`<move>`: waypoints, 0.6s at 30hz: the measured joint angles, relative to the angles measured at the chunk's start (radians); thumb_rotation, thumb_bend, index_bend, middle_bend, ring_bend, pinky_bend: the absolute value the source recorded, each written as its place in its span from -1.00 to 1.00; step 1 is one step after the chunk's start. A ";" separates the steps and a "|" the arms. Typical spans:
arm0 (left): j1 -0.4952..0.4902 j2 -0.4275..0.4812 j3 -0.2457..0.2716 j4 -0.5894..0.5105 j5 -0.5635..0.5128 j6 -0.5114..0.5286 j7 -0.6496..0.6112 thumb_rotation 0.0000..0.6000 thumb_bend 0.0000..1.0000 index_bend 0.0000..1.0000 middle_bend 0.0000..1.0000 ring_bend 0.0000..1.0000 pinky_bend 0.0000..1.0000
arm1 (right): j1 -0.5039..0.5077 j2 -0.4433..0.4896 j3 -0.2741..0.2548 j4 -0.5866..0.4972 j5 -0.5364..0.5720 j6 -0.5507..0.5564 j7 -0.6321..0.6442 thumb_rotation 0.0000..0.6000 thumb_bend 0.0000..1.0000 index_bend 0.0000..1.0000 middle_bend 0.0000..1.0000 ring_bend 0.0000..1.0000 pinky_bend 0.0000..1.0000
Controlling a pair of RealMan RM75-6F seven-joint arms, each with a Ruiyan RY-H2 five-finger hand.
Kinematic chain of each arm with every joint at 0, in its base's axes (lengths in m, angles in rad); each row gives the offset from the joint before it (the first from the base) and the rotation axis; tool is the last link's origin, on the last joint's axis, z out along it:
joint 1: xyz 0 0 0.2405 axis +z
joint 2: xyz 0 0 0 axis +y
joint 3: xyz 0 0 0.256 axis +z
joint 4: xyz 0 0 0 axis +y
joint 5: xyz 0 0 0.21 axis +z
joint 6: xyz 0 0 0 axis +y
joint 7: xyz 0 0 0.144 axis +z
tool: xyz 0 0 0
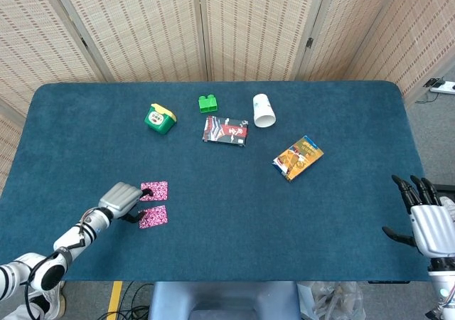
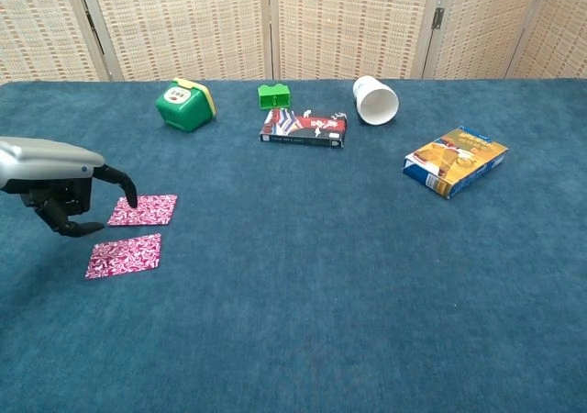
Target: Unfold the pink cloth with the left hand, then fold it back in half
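The pink patterned cloth lies on the blue table as two separate pieces, a far piece (image 1: 154, 190) and a near piece (image 1: 153, 216); the chest view shows them as the far piece (image 2: 142, 209) and the near piece (image 2: 124, 255). My left hand (image 1: 122, 200) hovers just left of the cloth, seen from the chest as the left hand (image 2: 60, 184). Its forefinger arches toward the far piece's left edge, thumb apart from it, nothing between them. My right hand (image 1: 426, 222) hangs off the table's right front corner with fingers spread, holding nothing.
Along the back stand a green-and-yellow box (image 1: 159, 118), a green brick (image 1: 207, 104), a flat red-and-black packet (image 1: 225, 131) and a white cup (image 1: 263, 110) on its side. An orange snack box (image 1: 298, 157) lies at mid right. Folding screens stand behind the table.
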 measured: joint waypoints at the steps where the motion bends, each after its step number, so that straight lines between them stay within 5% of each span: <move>1: -0.001 -0.016 -0.003 0.020 -0.007 0.000 0.002 0.60 -0.04 -0.48 0.92 0.91 1.00 | -0.001 0.000 0.000 0.000 0.002 0.000 0.000 1.00 -1.00 -0.92 -0.62 -0.97 -1.00; 18: -0.013 -0.080 0.002 0.091 -0.129 -0.008 0.076 0.60 -0.04 -0.50 0.92 0.91 1.00 | 0.004 -0.003 0.003 0.005 0.006 -0.010 0.004 1.00 -1.00 -0.92 -0.62 -0.97 -1.00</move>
